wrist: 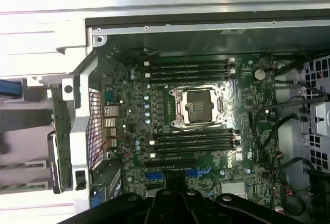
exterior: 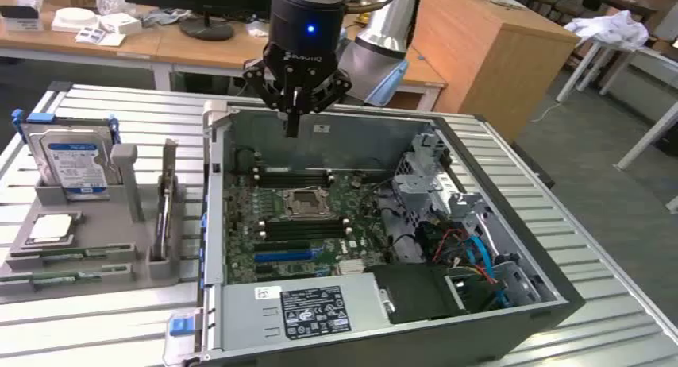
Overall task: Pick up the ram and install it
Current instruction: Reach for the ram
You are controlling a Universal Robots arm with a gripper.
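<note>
1. Black gripper (exterior: 291, 129) hangs over the far wall of the open grey PC case (exterior: 371, 137). Fingers are drawn together to a narrow tip, w/ nothing seen btwn them.
2. The ram (exterior: 165, 216), a long green circuit-board stick, stands on edge in a grey holder tray (exterior: 117, 224). It is just outside the case on the exterior view's left, well apart from the gripper.
3. Same tray holds a silver hard drive w/ blue-white label (exterior: 72, 164) and a square silver processor chip (exterior: 51, 228).
4. Inside the case, black memory slots (exterior: 291, 178) flank the bare CPU socket (exterior: 307, 202). The case's side wall stands btwn ram and slots.

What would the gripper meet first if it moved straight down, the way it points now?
Probably the motherboard inside the open computer case, near the black memory slots beside the processor socket. The gripper hangs above that area, but depth is unclear.
</note>
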